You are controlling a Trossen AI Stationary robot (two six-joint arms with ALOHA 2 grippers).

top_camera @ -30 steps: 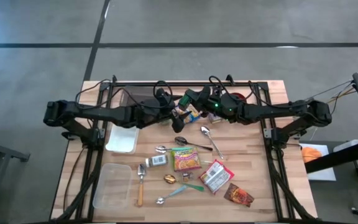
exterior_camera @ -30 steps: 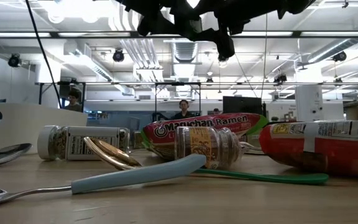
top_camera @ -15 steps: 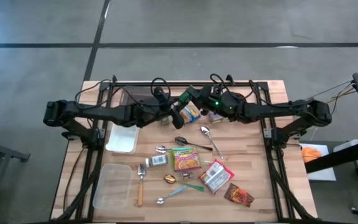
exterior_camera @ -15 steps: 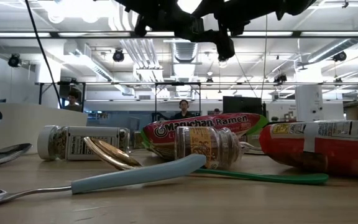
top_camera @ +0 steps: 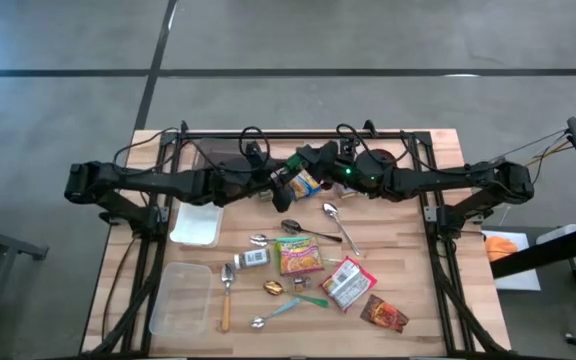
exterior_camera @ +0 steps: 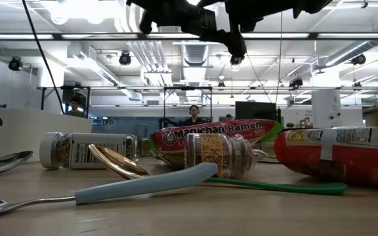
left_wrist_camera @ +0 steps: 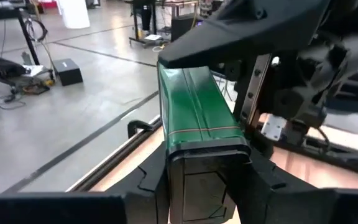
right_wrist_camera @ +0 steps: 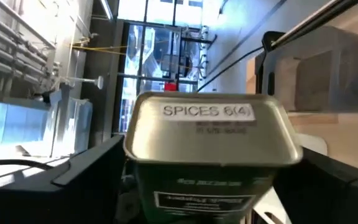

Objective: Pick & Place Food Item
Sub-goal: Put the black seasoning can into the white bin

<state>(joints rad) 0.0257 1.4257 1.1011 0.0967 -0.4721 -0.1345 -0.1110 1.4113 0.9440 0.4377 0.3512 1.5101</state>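
Both arms meet over the far middle of the table (top_camera: 408,290), raised above the wood.

Left gripper (top_camera: 286,184): clenched on the green spice tin (left_wrist_camera: 194,102). In the left wrist view my two fingers (left_wrist_camera: 160,177) press the tin's lower end from either side, and the tin stands up out of them.

Right gripper (top_camera: 317,163): right up against the same tin, from the other side. The right wrist view looks onto the tin's silver end, printed "SPICES 6(4)". Whether this gripper grips the tin or has let go, I cannot tell.

Tin's place: in the air between the two grippers, above the far edge of the table and clear of everything lying on it.

On the table, nearer side:
- White tray (top_camera: 196,223) at left, just below my left arm.
- Clear plastic box (top_camera: 180,298) near the front left corner.
- Ramen packet (top_camera: 299,255) in the middle; a small jar (top_camera: 253,258) on its side just left of it.
- Red packet (top_camera: 347,284) right of the ramen; a dark brown packet (top_camera: 384,314) beyond that, toward the front right.
- Several spoons scattered around; one with a pale blue handle (top_camera: 275,313) at the front.

A person (exterior_camera: 193,115) stands far back in the room, seen in the low view.
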